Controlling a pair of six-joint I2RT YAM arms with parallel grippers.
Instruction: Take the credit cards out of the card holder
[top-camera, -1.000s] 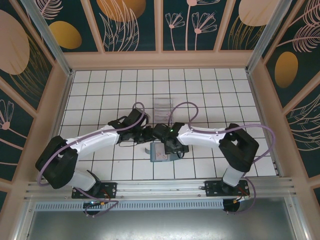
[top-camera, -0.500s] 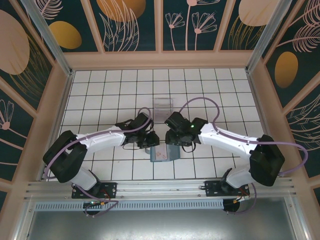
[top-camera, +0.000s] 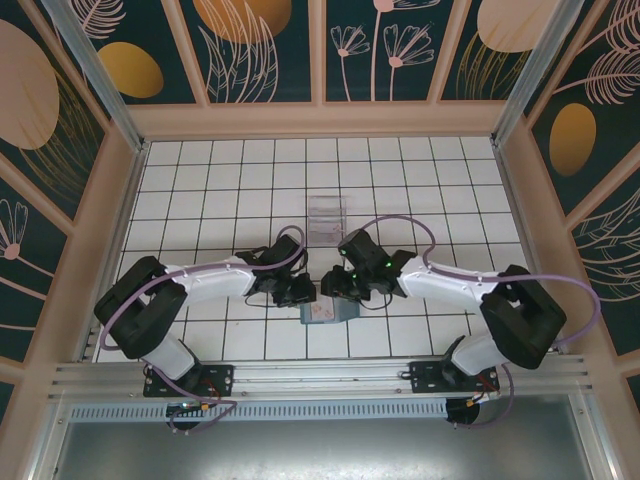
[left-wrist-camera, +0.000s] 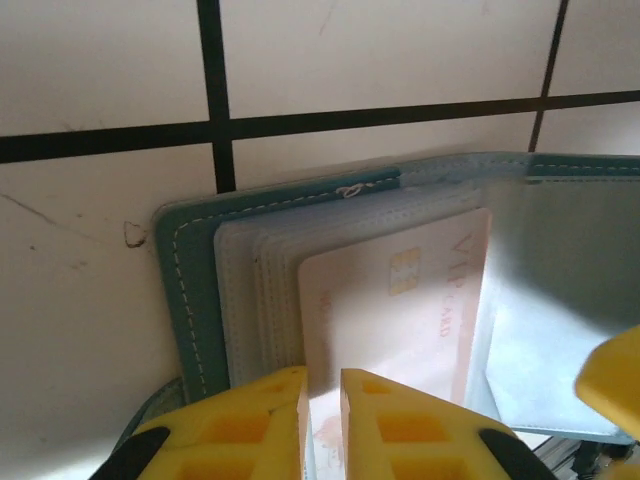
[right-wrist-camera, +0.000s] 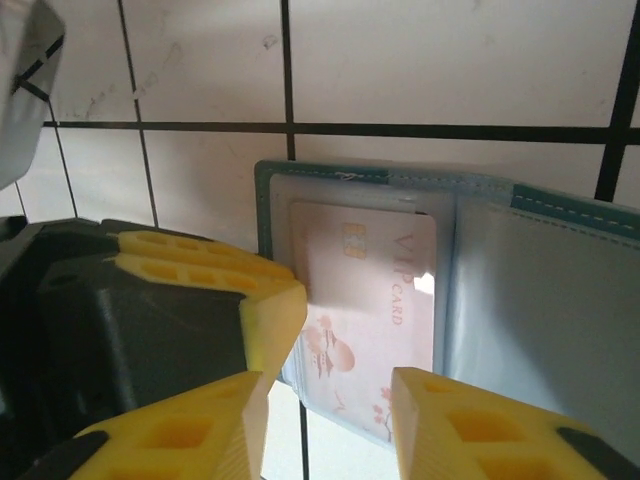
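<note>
The card holder (top-camera: 330, 312) lies open on the tiled floor, slate-blue with clear sleeves (left-wrist-camera: 190, 290) (right-wrist-camera: 560, 300). A whitish credit card (left-wrist-camera: 400, 310) (right-wrist-camera: 370, 290) printed "VIP CARD" sits in its left half. Its near end lies within the holder's edge. My left gripper (top-camera: 305, 293) (left-wrist-camera: 322, 385) is shut on the sleeve edge at the card's left side. One of its yellow fingers (right-wrist-camera: 270, 300) appears in the right wrist view. My right gripper (top-camera: 333, 287) (right-wrist-camera: 330, 395) is open, its fingers on either side of the card's near end.
A clear plastic box (top-camera: 327, 217) stands about two tiles beyond the holder. Both arms reach in from the sides and meet over the holder's far edge. White tiles with free room lie all around, inside the wooden frame (top-camera: 130, 160).
The left gripper has come down, the right one has risen a little, and they have come together at the holder's far edge. The right jaws have narrowed around the card. The left jaws have stayed almost the same.
</note>
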